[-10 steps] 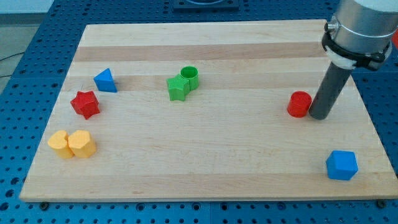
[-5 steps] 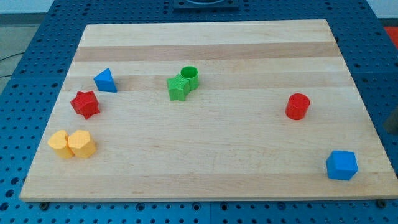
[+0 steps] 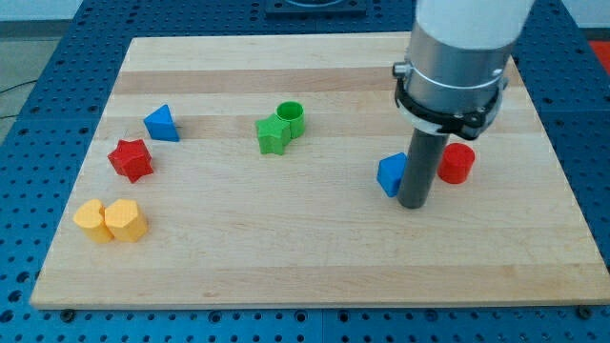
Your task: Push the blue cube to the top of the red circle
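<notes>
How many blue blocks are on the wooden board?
2. A blue triangular block sits near the view's left, above the red star. The blue cube, partly hidden by my tip, is left of the red cylinder.

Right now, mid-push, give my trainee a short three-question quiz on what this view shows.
1. True or false: my tip stands between the blue cube and the red circle.
2. Which block does the green cylinder touch? A) green star B) red star C) blue pyramid
3. Fill in: the two yellow blocks sit near the board's bottom-____ corner in the view.

Key: 1 true; 2 A; 3 left.
</notes>
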